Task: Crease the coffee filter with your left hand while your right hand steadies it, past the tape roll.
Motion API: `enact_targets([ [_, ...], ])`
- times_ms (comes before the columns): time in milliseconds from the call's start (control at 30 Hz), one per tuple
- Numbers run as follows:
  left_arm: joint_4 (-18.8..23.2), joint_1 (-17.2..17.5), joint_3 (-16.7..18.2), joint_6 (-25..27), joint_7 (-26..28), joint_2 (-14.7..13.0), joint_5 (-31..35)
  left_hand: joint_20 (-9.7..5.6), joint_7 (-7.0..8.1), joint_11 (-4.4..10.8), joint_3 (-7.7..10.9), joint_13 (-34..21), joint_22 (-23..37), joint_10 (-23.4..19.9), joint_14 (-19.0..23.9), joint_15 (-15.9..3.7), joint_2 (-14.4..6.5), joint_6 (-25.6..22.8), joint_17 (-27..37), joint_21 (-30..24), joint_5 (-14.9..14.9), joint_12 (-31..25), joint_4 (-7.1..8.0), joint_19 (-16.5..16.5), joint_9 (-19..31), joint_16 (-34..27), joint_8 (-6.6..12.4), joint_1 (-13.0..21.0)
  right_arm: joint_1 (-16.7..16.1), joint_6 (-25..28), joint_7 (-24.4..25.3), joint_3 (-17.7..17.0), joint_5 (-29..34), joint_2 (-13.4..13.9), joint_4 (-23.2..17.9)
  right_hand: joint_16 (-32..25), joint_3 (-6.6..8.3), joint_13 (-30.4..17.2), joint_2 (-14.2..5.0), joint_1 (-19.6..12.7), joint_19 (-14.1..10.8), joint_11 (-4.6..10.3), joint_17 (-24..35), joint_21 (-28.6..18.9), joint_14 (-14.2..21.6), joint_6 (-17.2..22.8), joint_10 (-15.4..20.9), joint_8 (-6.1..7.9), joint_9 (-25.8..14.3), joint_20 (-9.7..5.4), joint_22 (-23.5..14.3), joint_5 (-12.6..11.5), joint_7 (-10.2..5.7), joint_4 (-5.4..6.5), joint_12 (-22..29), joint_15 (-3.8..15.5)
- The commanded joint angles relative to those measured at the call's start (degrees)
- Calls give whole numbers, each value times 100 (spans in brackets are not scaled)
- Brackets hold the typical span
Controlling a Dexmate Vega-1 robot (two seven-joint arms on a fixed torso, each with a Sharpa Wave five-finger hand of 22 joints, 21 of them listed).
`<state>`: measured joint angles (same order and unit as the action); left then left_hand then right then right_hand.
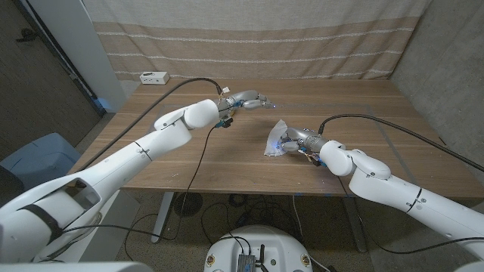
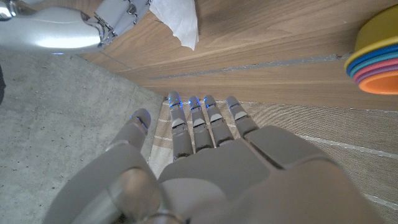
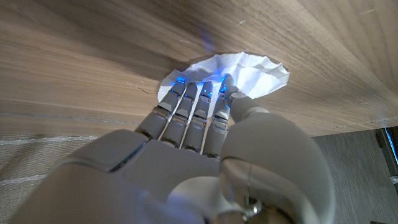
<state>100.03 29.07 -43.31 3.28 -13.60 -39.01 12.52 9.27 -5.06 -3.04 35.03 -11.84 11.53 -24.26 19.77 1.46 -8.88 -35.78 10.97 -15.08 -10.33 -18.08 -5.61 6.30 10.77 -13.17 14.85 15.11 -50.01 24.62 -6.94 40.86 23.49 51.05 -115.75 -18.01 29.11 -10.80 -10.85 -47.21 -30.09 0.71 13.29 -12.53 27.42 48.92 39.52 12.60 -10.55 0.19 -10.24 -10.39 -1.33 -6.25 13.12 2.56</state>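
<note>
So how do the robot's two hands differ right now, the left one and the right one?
The right hand has its fingers on the white coffee filter; the left hand touches nothing, its fingers straight and empty. The right hand is low at the table, near the front edge; the left hand hovers farther back, apart from the filter. Both are grey, the right one's fingers bent in toward its thumb.

The coffee filter (image 1: 274,140) lies on the counter (image 1: 227,159) right of its middle, the right hand (image 1: 296,140) touching it. The left hand (image 1: 246,100) is nearer the far edge, apart.
</note>
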Motion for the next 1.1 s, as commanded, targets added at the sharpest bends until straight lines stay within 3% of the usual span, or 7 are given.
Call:
enact_targets([
  [33,-43,-408,-315,178,-447,119,638,-89,-221,-73,-34,-119,38,-524,467,-2,-73,-541,156,-97,-40,-203,146,208,98,-247,176,-102,-20,-5,12,10,21,5,-31,4,5,-7,18,16,-37,23,11,-23,51,62,26,-11,-7,10,-10,19,18,7,-8,242],
  [200,-248,-767,-551,285,-908,277,861,-102,-278,-84,-35,-257,78,-883,743,20,-199,-834,371,-279,-77,-383,190,570,225,-500,322,-18,-89,-29,78,-29,-13,24,-61,8,11,-8,19,14,-43,-14,4,-23,62,71,33,-26,-8,14,-9,19,21,-2,-19,245],
  [433,-690,-1251,-833,335,-1439,570,1019,-195,-374,-115,98,-337,95,-1026,812,40,-299,-1067,514,-357,-139,-471,235,688,303,-619,448,136,-167,-75,140,-55,-40,47,-80,6,8,-9,5,21,-44,8,11,-22,57,77,39,-37,-9,6,-9,21,19,6,-27,241],
  [633,-1083,-1561,-1008,210,-1727,839,972,-194,-464,-184,494,-436,123,-1107,865,86,-374,-1125,708,-427,-240,-538,467,720,407,-759,518,410,-213,-76,177,-72,-34,64,-99,3,6,-9,-7,25,-44,0,19,-21,54,81,47,-49,-10,3,-9,21,20,12,-35,234],
  [800,-1286,-1687,-1059,185,-2035,1006,687,-205,-494,-141,758,-528,157,-1319,1067,56,-350,-1275,877,-556,-267,-653,632,860,499,-954,613,631,-241,-79,193,-85,-40,75,-110,1,6,-10,-10,23,-41,-12,23,-19,54,84,43,-56,-11,4,-9,20,25,11,-43,236],
  [1100,-1569,-1840,-1206,187,-2478,1197,281,-207,-665,-213,751,-671,210,-1793,1544,119,-278,-1717,1074,-693,-212,-908,706,889,641,-1282,816,748,-215,-89,158,-80,-46,71,-81,-1,6,-10,-12,24,-50,-15,27,-21,54,91,50,-68,-12,0,-9,18,31,11,-52,244],
])
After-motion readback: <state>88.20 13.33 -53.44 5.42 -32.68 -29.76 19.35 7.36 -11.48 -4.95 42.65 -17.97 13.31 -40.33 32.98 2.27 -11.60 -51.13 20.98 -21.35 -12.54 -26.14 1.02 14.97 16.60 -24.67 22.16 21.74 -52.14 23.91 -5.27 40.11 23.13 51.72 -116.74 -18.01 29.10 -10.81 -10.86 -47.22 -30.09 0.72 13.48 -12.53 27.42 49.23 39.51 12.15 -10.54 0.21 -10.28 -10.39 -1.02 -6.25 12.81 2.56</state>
